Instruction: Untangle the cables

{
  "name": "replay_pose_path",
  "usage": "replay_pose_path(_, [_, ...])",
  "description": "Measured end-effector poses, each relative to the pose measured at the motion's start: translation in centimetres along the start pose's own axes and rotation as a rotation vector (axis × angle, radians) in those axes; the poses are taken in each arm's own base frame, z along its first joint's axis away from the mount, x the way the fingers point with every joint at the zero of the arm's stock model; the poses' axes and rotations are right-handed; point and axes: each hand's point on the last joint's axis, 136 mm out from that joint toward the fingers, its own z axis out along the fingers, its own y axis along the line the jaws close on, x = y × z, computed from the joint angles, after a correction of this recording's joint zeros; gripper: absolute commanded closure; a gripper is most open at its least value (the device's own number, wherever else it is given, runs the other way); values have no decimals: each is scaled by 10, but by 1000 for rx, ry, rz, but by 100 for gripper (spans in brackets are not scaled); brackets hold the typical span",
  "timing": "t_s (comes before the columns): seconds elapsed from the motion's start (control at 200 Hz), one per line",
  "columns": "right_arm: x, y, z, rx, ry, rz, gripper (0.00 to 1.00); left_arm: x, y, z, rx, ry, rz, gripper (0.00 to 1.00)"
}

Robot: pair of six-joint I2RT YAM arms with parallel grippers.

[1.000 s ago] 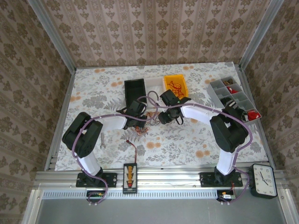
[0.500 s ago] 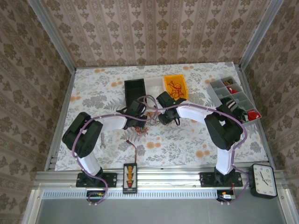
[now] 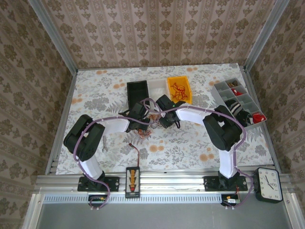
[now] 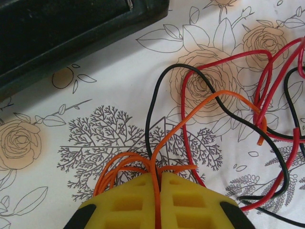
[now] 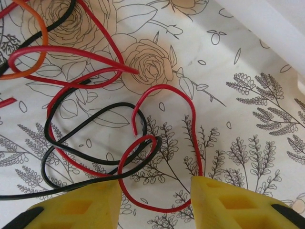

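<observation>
At bench (image 3: 190, 143) centre: left claw (image 4: 157, 191) clamped on orange strands (image 4: 125, 160), right claw (image 5: 155, 191) half-open astride red loop (image 5: 164, 87). Risk: pulling apart cinches cables (image 5: 62, 49) into tighter knot.

Walls (image 3: 157, 33) papered in a beige damask stripe close in the table (image 3: 90, 95) on three sides. Its top is printed with pale roses and grey ferns, and a metal frame (image 3: 167, 180) runs along the near edge.

The cables (image 3: 151, 117) are spread mid-worktop (image 3: 181, 143), flanked by the left gripper (image 3: 143, 119) at 9 o'clock and the right gripper (image 3: 160, 119) at 3. From them, a tray (image 3: 138, 90) is set at 11 o'clock, a bin (image 3: 179, 89) at 1, and a compartment box (image 3: 236, 98) farther out at 2.
</observation>
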Motion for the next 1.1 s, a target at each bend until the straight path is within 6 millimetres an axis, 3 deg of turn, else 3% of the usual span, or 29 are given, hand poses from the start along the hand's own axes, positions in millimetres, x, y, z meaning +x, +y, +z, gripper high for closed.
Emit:
replay_pose_path(0.235, [-8, 0, 2, 2, -28, 6, 90, 0, 0, 0, 0, 1, 0, 100])
replay_pose_path(0.465, [-6, -11, -1, 13, -79, 80, 98, 0, 0, 0, -1, 1, 0, 100])
replay_pose_path(0.565, [4, -33, -14, 32, -103, 181, 100, 0, 0, 0, -1, 1, 0, 100])
replay_pose_path(0.77, [35, -101, -54, 98, -203, 490, 100, 0, 0, 0, -1, 1, -1, 100])
replay_pose_path(0.965, [91, -145, -66, 160, -209, 778, 100, -1, 6, 0, -20, -2, -26, 100])
replay_pose_path(1.1, [127, -173, -73, 208, -212, 977, 99, -4, 22, 0, -66, -10, -85, 100])
